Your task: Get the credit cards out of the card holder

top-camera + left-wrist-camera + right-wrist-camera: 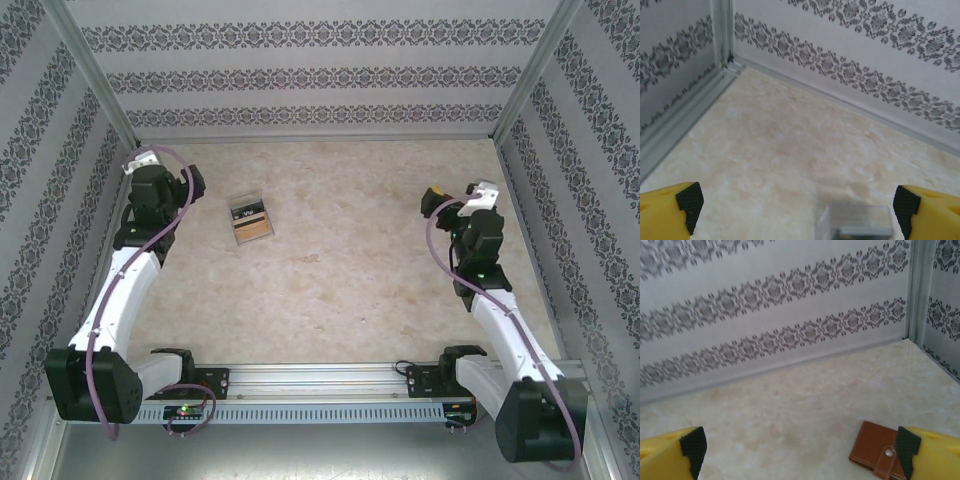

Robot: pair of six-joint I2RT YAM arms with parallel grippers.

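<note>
While both arms hang over the tabletop [350, 270], the left gripper [797, 212] and the right gripper [800, 452] stand wide open and hold nothing. The brown card holder [875, 452] lies shut near the far right corner, close by the right gripper. A small clear box [249, 218] sits nearer the far left corner.
</note>
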